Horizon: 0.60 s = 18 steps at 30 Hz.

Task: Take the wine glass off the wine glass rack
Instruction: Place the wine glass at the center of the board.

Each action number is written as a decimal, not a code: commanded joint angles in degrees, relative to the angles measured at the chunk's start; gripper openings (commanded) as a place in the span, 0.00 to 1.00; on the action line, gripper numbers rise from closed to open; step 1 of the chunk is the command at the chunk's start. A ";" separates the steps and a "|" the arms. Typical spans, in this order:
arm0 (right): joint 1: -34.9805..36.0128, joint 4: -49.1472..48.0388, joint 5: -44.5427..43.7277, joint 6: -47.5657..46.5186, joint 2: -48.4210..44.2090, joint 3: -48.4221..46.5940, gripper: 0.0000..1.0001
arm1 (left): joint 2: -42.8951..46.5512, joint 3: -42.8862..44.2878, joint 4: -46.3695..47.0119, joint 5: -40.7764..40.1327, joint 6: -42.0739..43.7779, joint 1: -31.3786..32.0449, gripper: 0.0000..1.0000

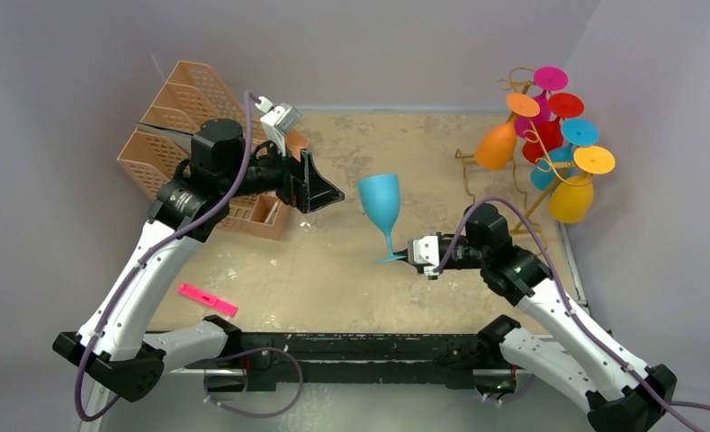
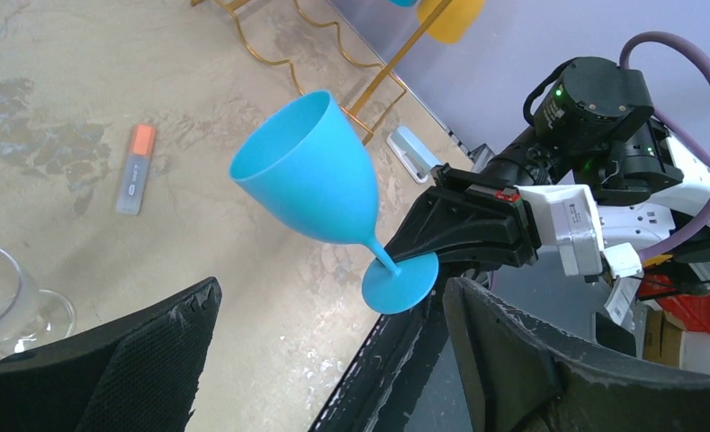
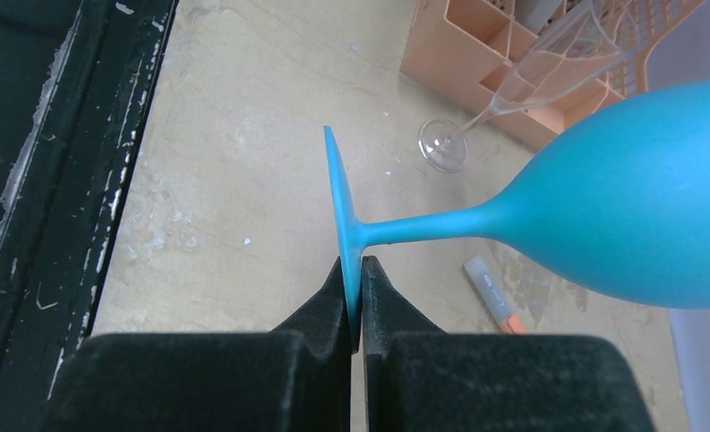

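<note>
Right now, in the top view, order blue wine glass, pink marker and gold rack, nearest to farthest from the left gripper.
1. Blue wine glass, just right of the left gripper.
2. Pink marker, near edge, left.
3. Gold rack, far right.

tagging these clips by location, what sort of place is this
Probably a robot lab test cell: a left arm and right arm bolted at a worn table, plain grey panels closing it in, and staged props like the wine glass rack and peach file organiser.

No legible text — labels, markings too blurred.
</note>
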<state>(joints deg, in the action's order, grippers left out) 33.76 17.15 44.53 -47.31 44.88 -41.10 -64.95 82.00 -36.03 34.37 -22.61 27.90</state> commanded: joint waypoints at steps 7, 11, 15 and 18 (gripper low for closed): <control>8.51 -0.30 -7.85 -9.23 0.95 -0.23 0.00 | 1.57 2.33 -4.73 -0.18 4.76 0.22 0.93; 13.81 -1.41 -12.49 -11.05 3.64 -0.29 0.00 | 1.20 3.62 -7.77 -2.68 6.86 0.22 0.93; 17.31 -3.24 -16.53 -13.26 3.86 1.41 0.00 | 0.82 4.27 -9.78 -2.40 8.09 0.23 0.93; 19.34 -3.58 -19.34 -15.26 3.47 1.74 0.00 | 2.03 2.69 -9.03 -1.86 8.28 0.18 0.93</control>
<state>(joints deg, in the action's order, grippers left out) 50.89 16.45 30.59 -58.28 49.21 -39.88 -64.47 83.99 -44.71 32.60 -16.38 27.90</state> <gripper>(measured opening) 0.013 0.922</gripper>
